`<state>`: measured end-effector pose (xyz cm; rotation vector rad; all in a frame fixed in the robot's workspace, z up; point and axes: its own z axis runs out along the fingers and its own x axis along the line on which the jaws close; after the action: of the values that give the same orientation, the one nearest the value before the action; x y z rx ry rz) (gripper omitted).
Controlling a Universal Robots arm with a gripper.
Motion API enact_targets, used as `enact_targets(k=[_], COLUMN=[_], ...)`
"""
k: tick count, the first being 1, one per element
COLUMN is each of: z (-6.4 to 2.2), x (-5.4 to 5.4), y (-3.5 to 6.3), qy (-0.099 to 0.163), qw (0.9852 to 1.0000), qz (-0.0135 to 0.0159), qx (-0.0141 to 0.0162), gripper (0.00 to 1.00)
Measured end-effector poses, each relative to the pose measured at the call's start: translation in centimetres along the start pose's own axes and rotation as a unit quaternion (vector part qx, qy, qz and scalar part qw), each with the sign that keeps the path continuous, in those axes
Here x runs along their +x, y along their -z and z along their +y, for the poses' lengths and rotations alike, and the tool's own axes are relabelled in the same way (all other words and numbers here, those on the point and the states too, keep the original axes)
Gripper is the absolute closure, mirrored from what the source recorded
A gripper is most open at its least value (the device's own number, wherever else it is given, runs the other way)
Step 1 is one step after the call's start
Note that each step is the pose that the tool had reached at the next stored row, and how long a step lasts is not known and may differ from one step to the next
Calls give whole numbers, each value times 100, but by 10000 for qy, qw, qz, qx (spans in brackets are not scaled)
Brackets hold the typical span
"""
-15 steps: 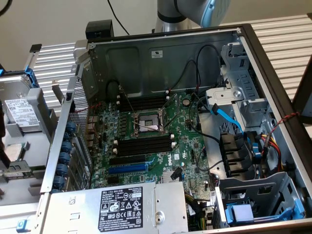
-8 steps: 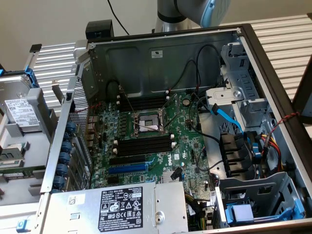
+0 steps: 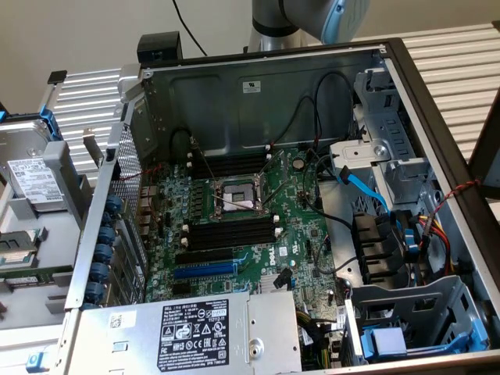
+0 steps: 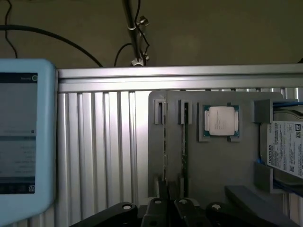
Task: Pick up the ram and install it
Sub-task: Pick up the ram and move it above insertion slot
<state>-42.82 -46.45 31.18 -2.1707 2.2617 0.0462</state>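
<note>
The ram (image 4: 185,142) stands on its thin green edge in a slot of the grey holder (image 4: 208,165), which rests on a ribbed metal table. In the wrist view my gripper (image 4: 170,210) hovers on the near side of the holder, roughly in line with the ram. Its black fingers (image 4: 157,208) are shut, close together, with nothing between them. In the exterior view the ram (image 3: 35,275) is a green strip on the holder (image 3: 62,234) at the exterior view's left, beside the open computer case (image 3: 258,86). Black memory slots (image 3: 230,230) with white end clips lie on the motherboard.
On the holder, a processor chip (image 4: 221,120) and a hard drive (image 4: 286,149) sit beside the ram. A light blue pendant (image 4: 23,137) stands nearby. The case holds a processor socket (image 3: 238,195), a blue expansion slot (image 3: 203,269), cables, drive cages and a power supply (image 3: 195,328).
</note>
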Motion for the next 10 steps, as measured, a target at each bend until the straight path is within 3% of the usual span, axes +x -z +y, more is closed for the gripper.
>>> enact_targets(k=[10], z=[-150], x=[-16], y=[457], qy=[0], qw=[10000], qz=[0], qx=[0], gripper=[88])
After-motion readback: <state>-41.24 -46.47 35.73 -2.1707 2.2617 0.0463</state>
